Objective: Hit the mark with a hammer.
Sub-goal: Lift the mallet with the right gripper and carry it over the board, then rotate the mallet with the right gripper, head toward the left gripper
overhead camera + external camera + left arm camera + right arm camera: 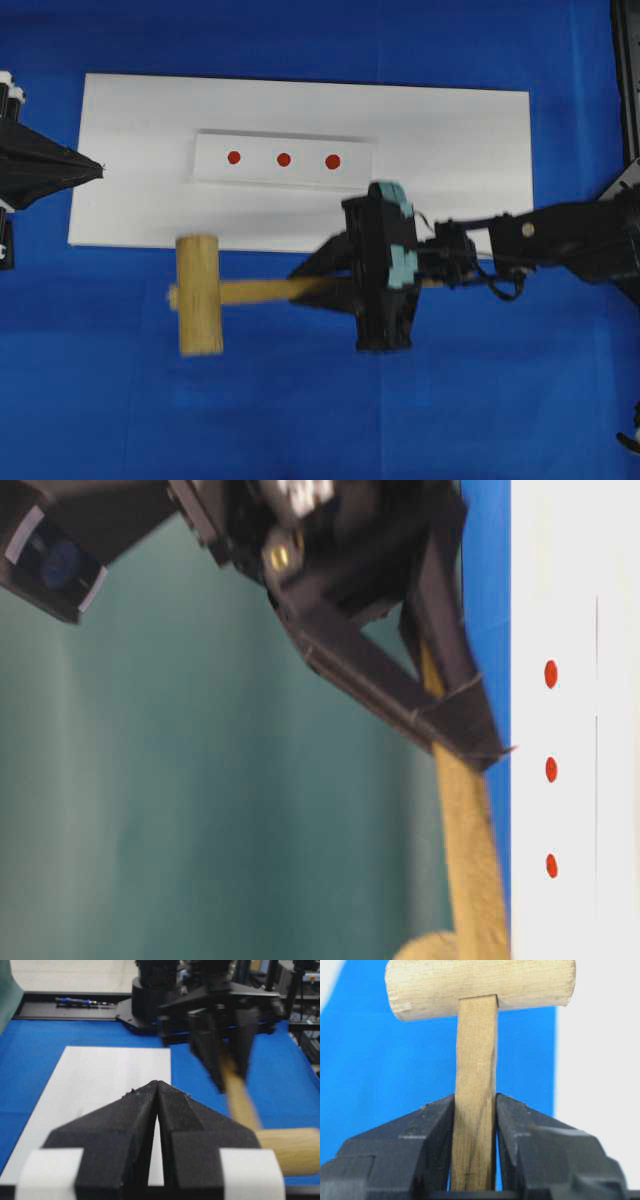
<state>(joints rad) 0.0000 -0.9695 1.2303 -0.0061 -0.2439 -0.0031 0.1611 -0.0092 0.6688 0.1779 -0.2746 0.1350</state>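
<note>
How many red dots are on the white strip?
3. On the white strip, in a row: left red dot, middle red dot, right red dot. None looks hidden.

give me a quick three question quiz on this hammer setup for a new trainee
1. True or false: the right gripper is shut on the hammer by its handle.
2. How many red dots are on the small white strip? A) two B) three C) four
3. Fill in: the left gripper fingers are ____ and hold nothing.

Key: 1 true. 2 B. 3 closed.
</note>
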